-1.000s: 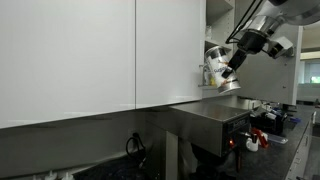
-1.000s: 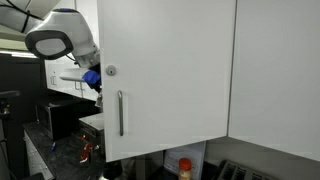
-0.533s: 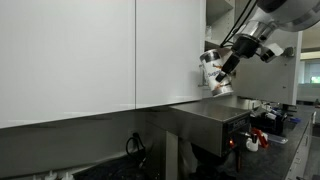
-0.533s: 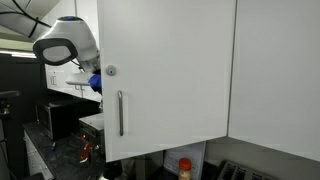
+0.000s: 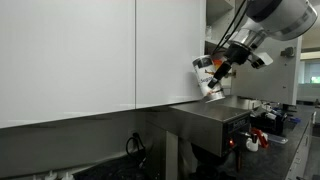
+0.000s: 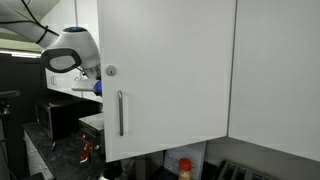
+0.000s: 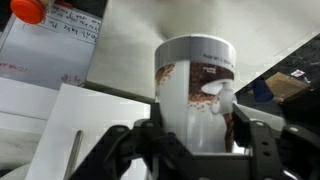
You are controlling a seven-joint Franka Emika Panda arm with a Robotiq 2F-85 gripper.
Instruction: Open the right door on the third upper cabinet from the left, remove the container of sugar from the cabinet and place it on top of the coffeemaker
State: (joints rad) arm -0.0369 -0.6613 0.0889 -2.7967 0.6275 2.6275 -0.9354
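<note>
My gripper (image 5: 219, 70) is shut on the container of sugar (image 5: 206, 79), a whitish canister with a printed label, and holds it tilted in the air above the flat steel top of the coffeemaker (image 5: 208, 114). In the wrist view the container of sugar (image 7: 195, 85) fills the middle between my two black fingers (image 7: 200, 135). In an exterior view the left door (image 6: 165, 70), white with a silver bar handle (image 6: 121, 112) near its left edge, hides most of my gripper; only the arm (image 6: 70, 55) and a blue part show beside it.
Broad white cabinet panels (image 5: 90, 55) fill the left of an exterior view. A bottle with an orange cap (image 7: 28, 10) stands near a labelled sheet in the wrist view. Red and dark objects (image 5: 252, 140) sit on the counter beyond the coffeemaker. A jar (image 6: 184, 166) stands under the cabinet.
My gripper has carried the container of sugar down and toward the cabinet panels, keeping it tilted. The arm has shifted closer to the door's edge.
</note>
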